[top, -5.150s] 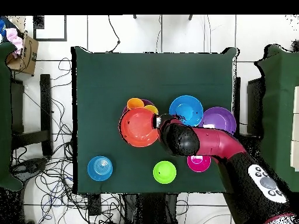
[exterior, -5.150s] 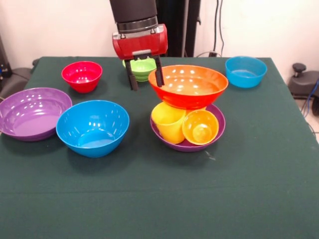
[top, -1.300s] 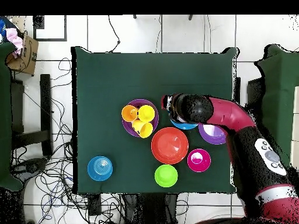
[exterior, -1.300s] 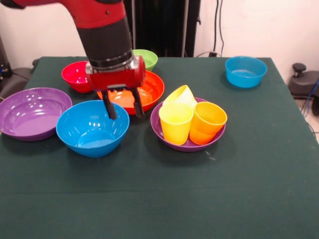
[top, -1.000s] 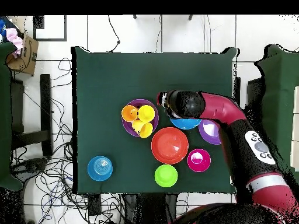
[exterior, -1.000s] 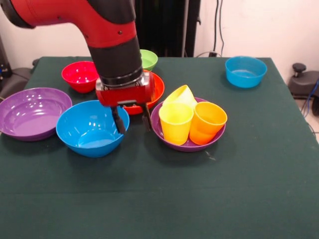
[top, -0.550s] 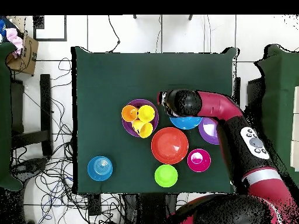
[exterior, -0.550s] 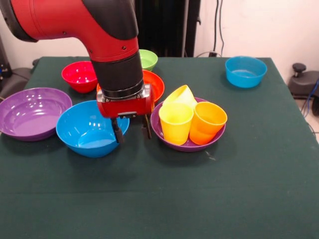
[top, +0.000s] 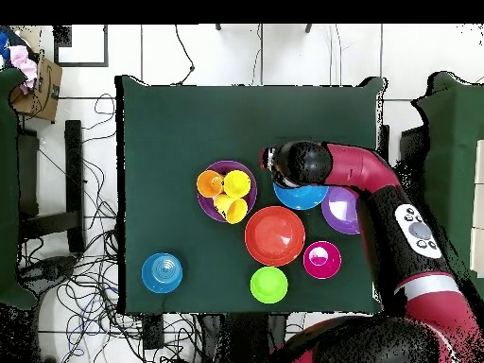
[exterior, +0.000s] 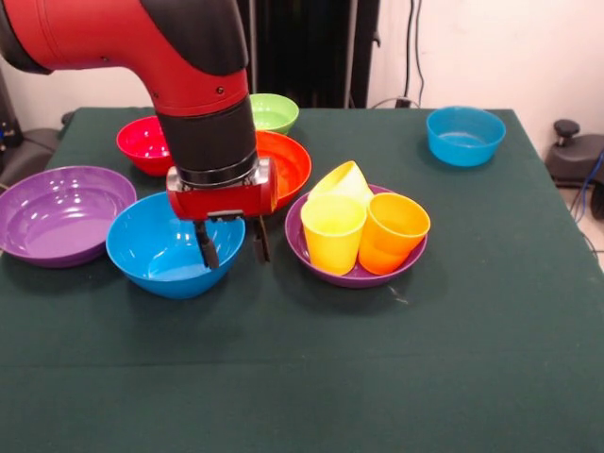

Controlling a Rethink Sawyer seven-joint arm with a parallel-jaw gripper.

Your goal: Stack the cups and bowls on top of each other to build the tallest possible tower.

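My gripper (exterior: 233,247) is open and low over the right rim of the large blue bowl (exterior: 160,250), one finger inside the rim and one outside. The large orange bowl (exterior: 291,162) sits on the table just behind it. A purple bowl (exterior: 354,276) to the right holds an upright yellow cup (exterior: 332,231), an upright orange cup (exterior: 392,231) and a tipped yellow cup (exterior: 345,179). In the overhead view the arm's wrist (top: 302,163) covers the gripper at the blue bowl (top: 304,199), beside the purple bowl with the cups (top: 204,204).
A second large purple bowl (exterior: 58,212) lies at the left. A small red bowl (exterior: 142,142) and a small light green bowl (exterior: 276,110) stand behind the arm. A small blue bowl (exterior: 464,135) stands at the far right corner.
The orange bowl came off the cups and now rests behind the blue bowl. Over the last second my gripper shifted left and down onto the blue bowl's right rim.
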